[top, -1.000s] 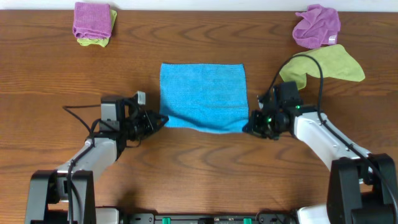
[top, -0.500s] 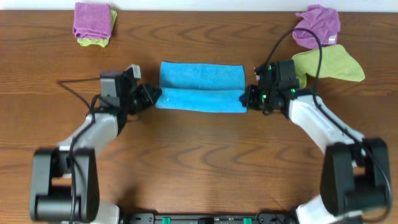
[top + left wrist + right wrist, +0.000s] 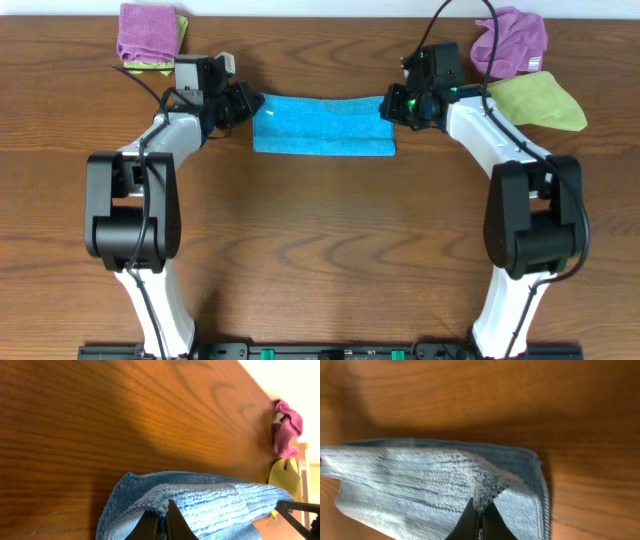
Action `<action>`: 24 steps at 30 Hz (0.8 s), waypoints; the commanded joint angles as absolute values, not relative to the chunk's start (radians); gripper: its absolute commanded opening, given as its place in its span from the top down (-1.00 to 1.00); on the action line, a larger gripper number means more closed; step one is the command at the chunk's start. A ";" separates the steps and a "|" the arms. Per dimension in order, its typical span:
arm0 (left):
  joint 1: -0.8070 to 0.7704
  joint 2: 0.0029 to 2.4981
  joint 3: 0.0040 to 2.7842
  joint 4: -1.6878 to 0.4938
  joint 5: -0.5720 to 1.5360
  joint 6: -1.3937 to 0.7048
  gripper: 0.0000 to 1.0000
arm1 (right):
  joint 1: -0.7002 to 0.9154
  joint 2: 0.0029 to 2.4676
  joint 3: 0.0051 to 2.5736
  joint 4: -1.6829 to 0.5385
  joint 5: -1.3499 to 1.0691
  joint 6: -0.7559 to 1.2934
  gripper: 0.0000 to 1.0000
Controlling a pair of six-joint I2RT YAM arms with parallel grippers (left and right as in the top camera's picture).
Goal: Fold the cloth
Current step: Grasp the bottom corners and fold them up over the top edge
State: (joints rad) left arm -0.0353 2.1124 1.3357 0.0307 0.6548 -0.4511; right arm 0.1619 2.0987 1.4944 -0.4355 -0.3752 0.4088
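The sky-blue cloth (image 3: 322,125) lies folded in half as a wide strip at the back middle of the table. My left gripper (image 3: 252,104) is shut on its upper-left corner, and the pinched blue hem (image 3: 160,505) shows between the fingers in the left wrist view. My right gripper (image 3: 388,104) is shut on the upper-right corner, with a tuft of cloth (image 3: 485,497) between the fingertips in the right wrist view. The top layer is held stretched between the two grippers over the lower layer. No white label shows on the sky-blue cloth.
A purple cloth on a lime-green one (image 3: 148,38) lies at the back left. A crumpled purple cloth (image 3: 510,40) and a lime-green cloth (image 3: 540,100) lie at the back right, close to my right arm. Bare wooden table (image 3: 320,250) in front.
Both grippers carried the near edge of the cloth away to the far edge, folding it in half. The arms are now stretched far back.
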 commanded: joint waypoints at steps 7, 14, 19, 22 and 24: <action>-0.028 2.131 1.371 -0.153 0.742 -0.308 0.89 | 0.159 2.115 1.517 -0.562 -0.366 0.394 0.96; -0.027 2.131 1.371 -0.263 0.738 -0.254 0.89 | 0.158 2.115 1.517 -0.602 -0.358 0.381 0.97; -0.027 2.131 1.373 -0.231 0.703 -0.254 0.89 | 0.158 2.115 1.517 -0.585 -0.336 0.380 0.97; -0.027 2.131 1.408 -0.177 0.679 -0.254 0.89 | 0.159 2.115 1.517 -0.519 -0.337 0.381 0.97; -0.027 2.132 1.440 -0.167 0.624 -0.253 0.89 | 0.159 2.115 1.517 -0.485 -0.337 0.381 0.96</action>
